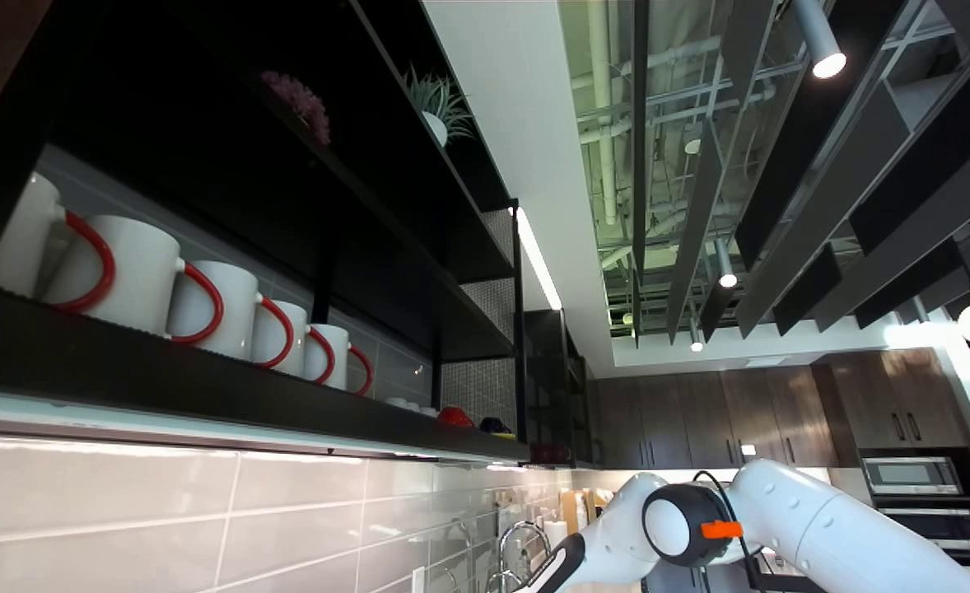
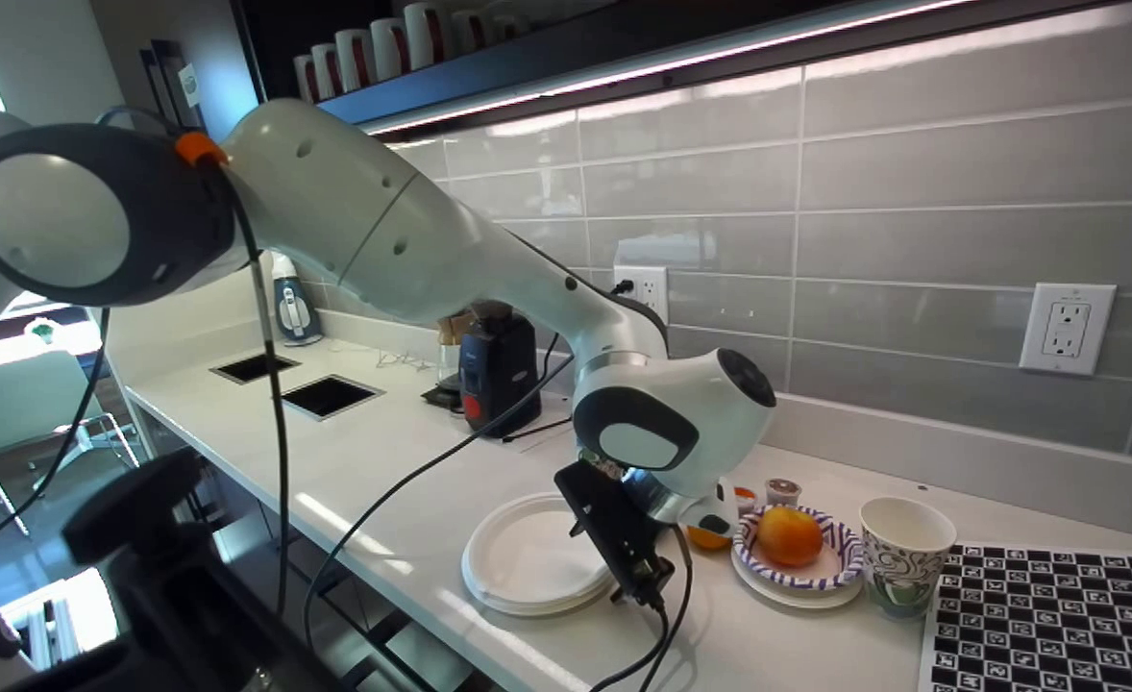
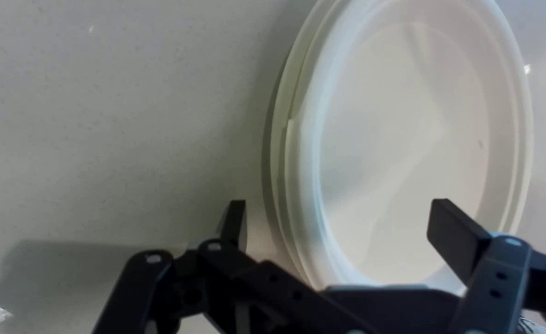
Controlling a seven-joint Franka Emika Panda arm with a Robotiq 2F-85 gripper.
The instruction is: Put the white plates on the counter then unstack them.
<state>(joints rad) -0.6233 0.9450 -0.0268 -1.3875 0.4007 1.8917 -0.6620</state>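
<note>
Plainly the claw (image 3: pixel 340 215) is spread, empty; in the wrist view the stacked white plates (image 3: pixel 407 144) lie far and right, left rim lined up between its fingers (image 3: pixel 456 239)

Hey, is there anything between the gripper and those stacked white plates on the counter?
Nothing visible. In the wrist view, the open gripper faces the white plates with no object showing in between. In an exterior view, the patterned bowl sits apart from those plates.
</note>
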